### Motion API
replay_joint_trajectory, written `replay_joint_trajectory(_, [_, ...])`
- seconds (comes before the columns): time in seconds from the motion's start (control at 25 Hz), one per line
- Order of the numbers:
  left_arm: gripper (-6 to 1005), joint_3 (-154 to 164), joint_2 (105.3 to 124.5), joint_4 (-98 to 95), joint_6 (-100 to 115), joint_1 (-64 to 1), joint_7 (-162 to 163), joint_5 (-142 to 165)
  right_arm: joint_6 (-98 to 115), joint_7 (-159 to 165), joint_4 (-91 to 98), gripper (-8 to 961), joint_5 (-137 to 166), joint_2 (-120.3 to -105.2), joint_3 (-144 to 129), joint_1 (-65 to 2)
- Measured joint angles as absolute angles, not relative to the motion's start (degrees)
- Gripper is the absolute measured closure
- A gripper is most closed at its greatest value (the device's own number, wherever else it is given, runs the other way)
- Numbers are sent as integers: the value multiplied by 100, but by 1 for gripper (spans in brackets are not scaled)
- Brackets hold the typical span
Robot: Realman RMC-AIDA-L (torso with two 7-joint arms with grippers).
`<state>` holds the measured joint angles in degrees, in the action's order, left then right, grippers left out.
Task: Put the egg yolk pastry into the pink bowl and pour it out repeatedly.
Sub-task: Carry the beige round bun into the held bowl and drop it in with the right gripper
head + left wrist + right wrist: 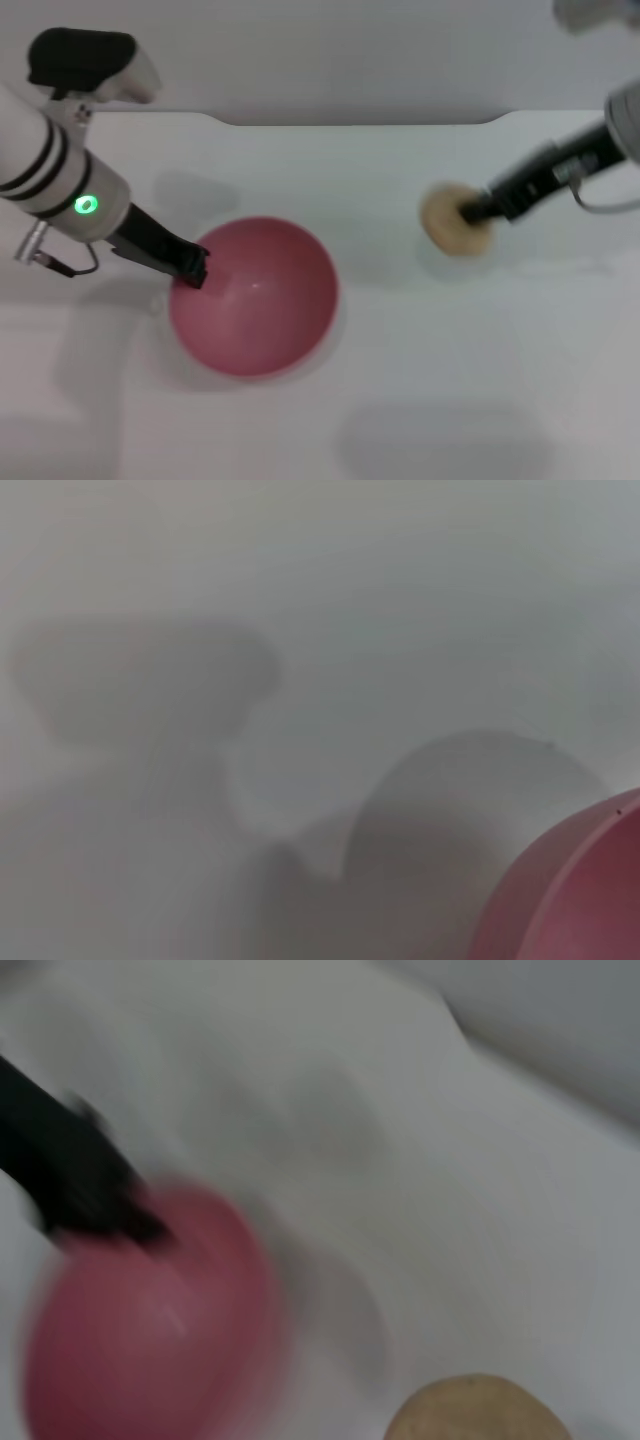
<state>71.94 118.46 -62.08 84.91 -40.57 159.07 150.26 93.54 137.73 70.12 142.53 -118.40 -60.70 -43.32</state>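
Pastry [452, 222] was off on my right side of the white table [420, 380], well apart from the pink bowl [255, 297], with the right gripper [468, 210] clenched on it. Couldn't tell from the head cam whether it was lifted or resting on the surface. The right wrist cam only caught the pastry's top edge [480, 1410] and the bowl [140, 1330] farther off, with the left gripper [120, 1215] as a dark shape at its rim. On my left the left gripper [192, 268] was clamped on the bowl's rim, and the bowl was held upright above the table. The table was plain white with soft shadows, its far edge ending at a pale grey wall [350, 50].
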Motion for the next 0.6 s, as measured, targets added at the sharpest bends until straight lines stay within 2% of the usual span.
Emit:
replay_joint_trajectory(0.24, [1001, 7731, 11874, -6205, 8489, -4283, 16197, 14902, 9432, 12931, 7689, 909, 12724, -11850, -6469, -4357])
replay_joint_trajectory(0.6, [1001, 7980, 11876, -6216, 8358, -4413, 16278, 14347, 8679, 12746, 6997, 917, 12860, -11874, -8140, -4658])
